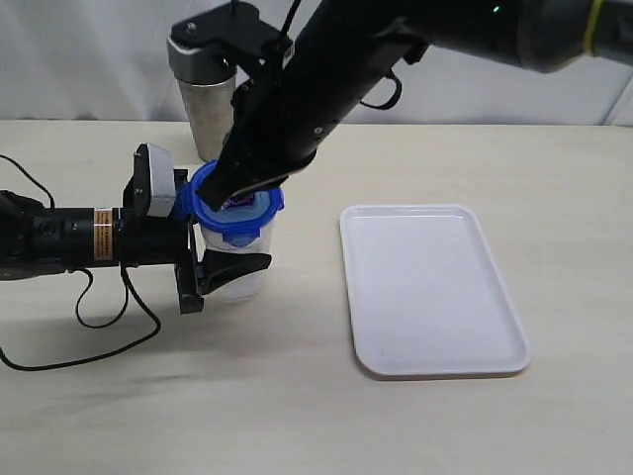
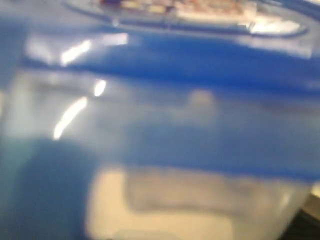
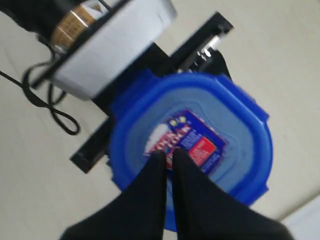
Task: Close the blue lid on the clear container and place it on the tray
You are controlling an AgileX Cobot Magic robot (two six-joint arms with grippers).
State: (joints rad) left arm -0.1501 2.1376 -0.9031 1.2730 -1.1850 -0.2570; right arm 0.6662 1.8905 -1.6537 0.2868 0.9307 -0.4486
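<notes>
Blue plastic caps the clear container (image 1: 242,289): the blue lid (image 1: 259,210) sits on its mouth, and the canister stands upright on the counter (image 1: 297,396), left of the counter's middle. Whether the lid's flaps are snapped down cannot be told.

The left tool (image 1: 249,255) reaches in level from the counter's left edge and clasps the container. One black finger (image 1: 237,265) lies across the wall nearer the front edge; the other is hidden behind the canister. The left wrist view is blurred and filled by the lid's blue band (image 2: 200,55) with the pale container wall (image 2: 200,200) beneath it.

The right tool (image 1: 224,194) comes down from the far right, its jaws pressed together with nothing between them. The right wrist view shows the closed tool (image 3: 167,156) with its tips just above the lid (image 3: 240,130), at the edge of the red-blue sticker (image 3: 195,142). The white camera housing (image 3: 110,45) of the left arm sits just beside the lid.

The tray (image 1: 495,361) lies flat toward the right side of the counter, well apart from the container, with nothing on it. A steel tumbler (image 1: 203,104) stands near the far edge, behind the container and partly covered by the right arm. A black cable (image 1: 79,346) loops on the counter below the left arm.
</notes>
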